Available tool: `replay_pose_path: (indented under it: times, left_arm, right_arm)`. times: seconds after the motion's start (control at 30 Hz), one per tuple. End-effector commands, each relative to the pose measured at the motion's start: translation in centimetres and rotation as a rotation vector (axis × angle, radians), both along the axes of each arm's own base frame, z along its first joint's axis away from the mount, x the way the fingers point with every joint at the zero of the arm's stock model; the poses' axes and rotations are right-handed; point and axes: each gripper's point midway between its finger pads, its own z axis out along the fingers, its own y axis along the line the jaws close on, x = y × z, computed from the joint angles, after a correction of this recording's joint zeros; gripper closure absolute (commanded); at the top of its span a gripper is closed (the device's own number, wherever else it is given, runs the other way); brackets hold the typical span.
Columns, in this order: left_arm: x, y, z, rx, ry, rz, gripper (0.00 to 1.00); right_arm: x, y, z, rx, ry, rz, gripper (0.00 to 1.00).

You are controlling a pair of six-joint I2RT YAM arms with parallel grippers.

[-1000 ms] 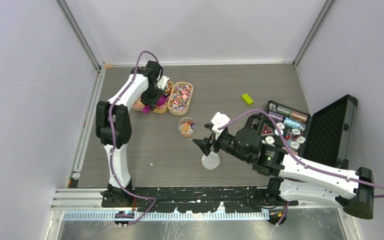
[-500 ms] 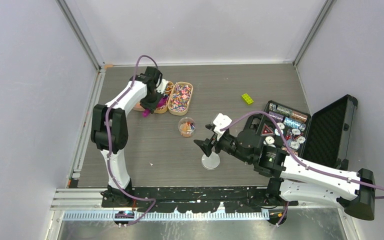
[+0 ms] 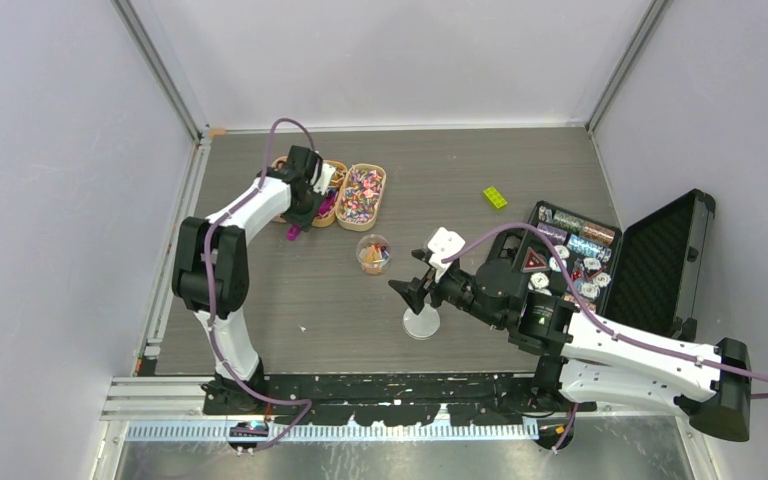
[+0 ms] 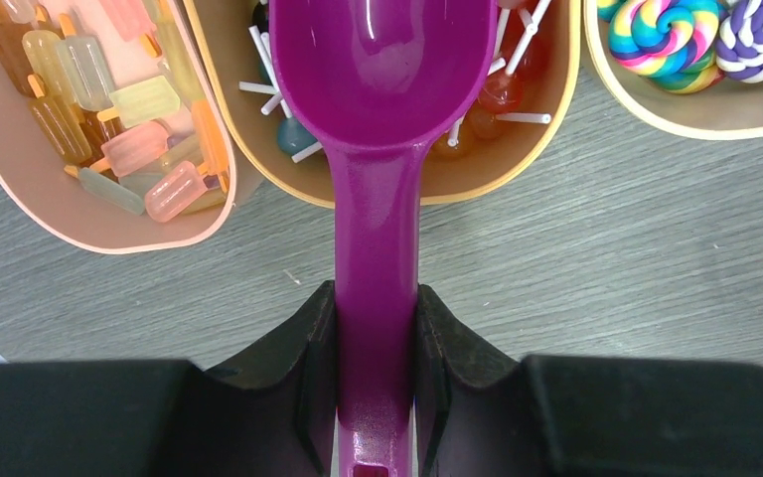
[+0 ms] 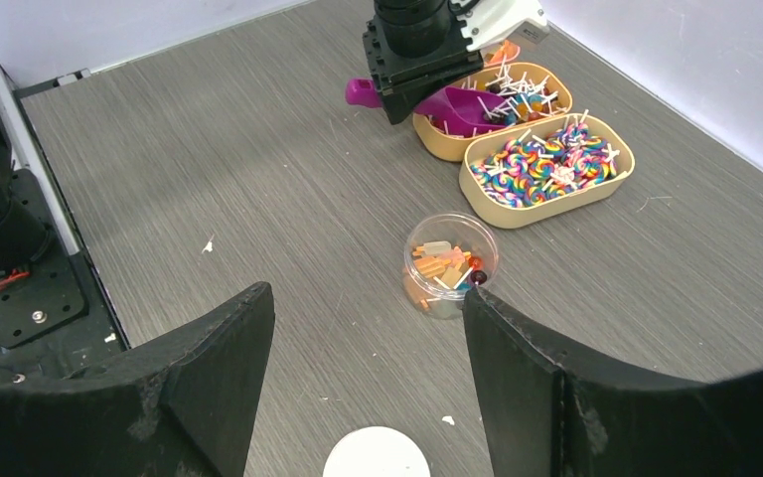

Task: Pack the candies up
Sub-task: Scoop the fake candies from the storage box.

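– Where could a gripper pass?
– Over the bare grey wood-grain worktop (image 3: 290, 290) at seven o'clock of the clear round plastic cup (image 3: 372, 253), and at one o'clock.
– What blocks?
– Oval tan trays (image 4: 527, 134) at eleven, a flat white round lid (image 3: 421, 322) at five, an open black case (image 3: 660, 260) at three.

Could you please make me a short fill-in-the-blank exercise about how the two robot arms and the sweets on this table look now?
1. The left gripper is shut on the handle of a glossy ____ plastic scoop.
2. The scoop's bowl is over the tan oval tray of round lollipops with ____ sticks.
3. The right gripper has its jaws ____ and holds nothing.
Missing words: purple; white; open.
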Motion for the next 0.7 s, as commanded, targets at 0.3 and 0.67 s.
replay_pose_path:
  times: [0.3, 0.67]
  left_arm:
    - [2.1, 0.1, 1.9, -0.019, -0.183, 0.019, 1.0]
    - [1.7, 0.1, 4.0, -0.04, -0.233, 0.018, 1.0]
  right_arm:
    - [-0.1, -0.5, 1.7, 0.073, -0.024, -0.014, 0.26]
    - [-0.2, -0.5, 1.7, 0.079, -0.021, -0.014, 0.26]
